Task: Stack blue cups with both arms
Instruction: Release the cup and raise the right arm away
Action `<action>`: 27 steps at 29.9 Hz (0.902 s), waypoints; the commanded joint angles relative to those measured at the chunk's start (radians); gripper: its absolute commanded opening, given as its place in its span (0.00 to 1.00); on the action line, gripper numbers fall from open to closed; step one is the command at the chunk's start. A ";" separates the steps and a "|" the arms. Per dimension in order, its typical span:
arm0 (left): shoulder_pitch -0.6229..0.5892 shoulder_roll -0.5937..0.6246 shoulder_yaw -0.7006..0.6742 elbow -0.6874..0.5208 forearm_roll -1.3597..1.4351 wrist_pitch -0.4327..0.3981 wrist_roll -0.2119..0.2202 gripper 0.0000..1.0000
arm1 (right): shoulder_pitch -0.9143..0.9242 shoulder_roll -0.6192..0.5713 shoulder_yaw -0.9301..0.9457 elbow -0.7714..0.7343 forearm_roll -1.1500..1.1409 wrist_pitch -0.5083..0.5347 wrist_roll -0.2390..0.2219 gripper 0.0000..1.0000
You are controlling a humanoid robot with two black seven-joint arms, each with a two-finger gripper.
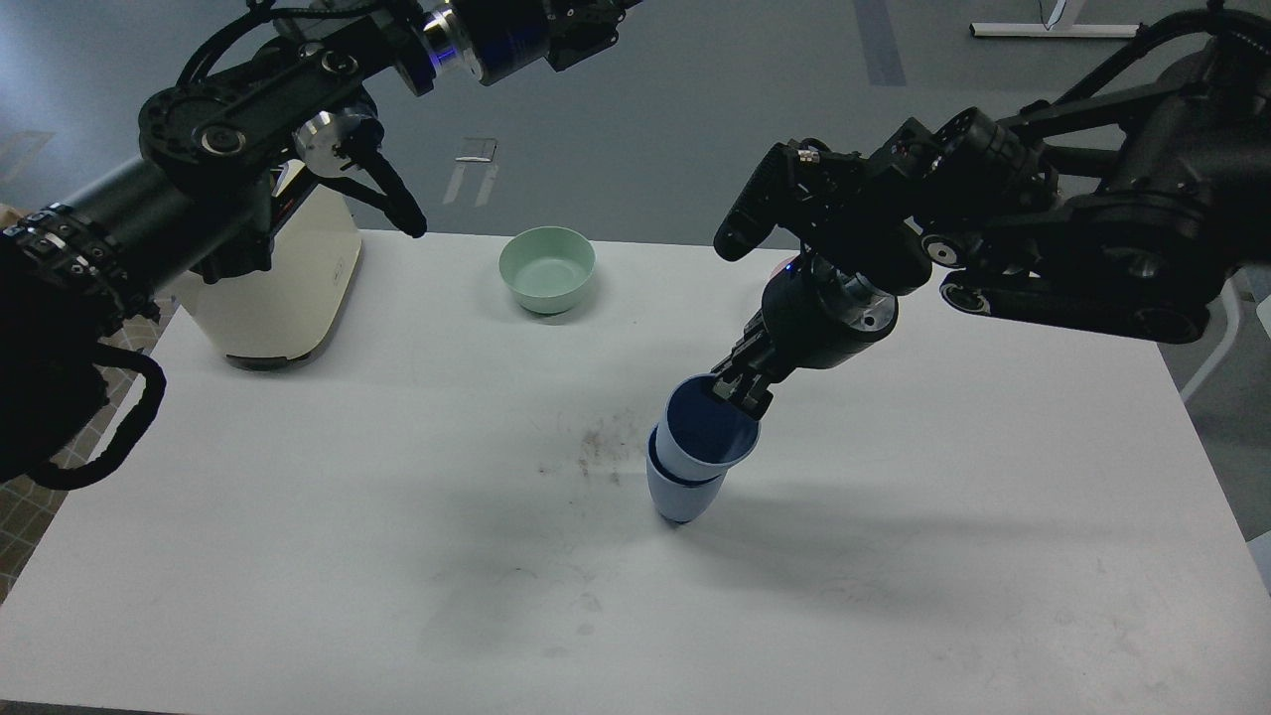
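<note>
Blue cups (693, 462) nested, tilted, right pincer (740, 389) gripping upper rim

On the table (298, 556), the two cups (695, 452) stand near the middle, one nested inside the other and tilted. The right gripper (743, 389) sits at the upper cup's far rim. A bowl (547, 268) lies behind and to the left, near the far edge. Further left, at the far left corner, stands an appliance (288, 278). The left gripper (586, 35) is high above, well apart from the cups
</note>
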 commanded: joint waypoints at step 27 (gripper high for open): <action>0.066 -0.018 -0.006 0.090 -0.003 0.005 -0.014 0.96 | -0.327 -0.495 0.435 -0.342 0.616 -0.037 0.017 1.00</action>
